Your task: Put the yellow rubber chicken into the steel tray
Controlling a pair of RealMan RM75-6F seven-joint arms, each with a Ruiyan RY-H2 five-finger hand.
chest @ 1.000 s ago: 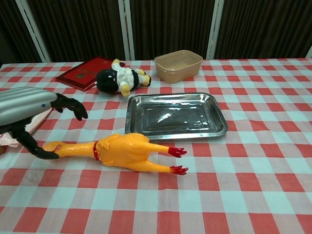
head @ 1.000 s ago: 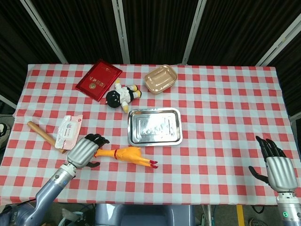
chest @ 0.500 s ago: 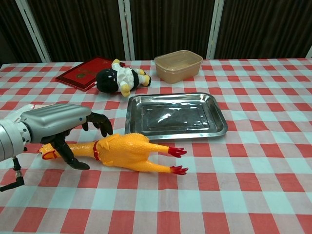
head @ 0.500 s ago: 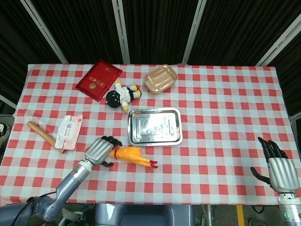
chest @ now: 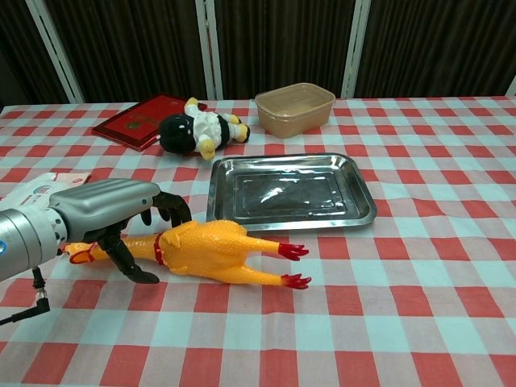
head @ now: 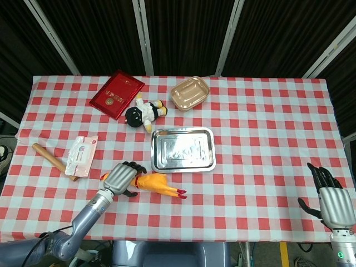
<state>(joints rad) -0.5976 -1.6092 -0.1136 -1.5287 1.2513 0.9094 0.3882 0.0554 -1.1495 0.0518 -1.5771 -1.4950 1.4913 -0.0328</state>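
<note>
Chicken: the yellow rubber chicken [chest: 205, 249] lies on its side on the checked cloth of the desk [chest: 419, 322], bumpy and textured, red feet toward the right, a red band at its neck; it sits just in front of the tray, outside it.
Tray: the steel tray [chest: 364, 196] is a shallow rectangle with rounded corners and a mirror-bright floor, holding nothing.
Left hand: the left hand [chest: 113, 216], silver shell with black fingers [chest: 176, 206], arches over the chicken's neck, thumb planted in front and fingers behind; whether it truly grips cannot be told.
Right hand: the right hand [head: 331, 201] hovers over the desk near its right edge, fingers apart and holding nothing.
Change: since a second ago the left hand has slid from the chicken's head end along to the neck, and its fingers have curled lower; the chicken has not shifted.
Around: a plush doll [chest: 197, 130], a tan plastic tub [chest: 295, 108] and a flat red box [chest: 139, 120] sit behind the tray.
</note>
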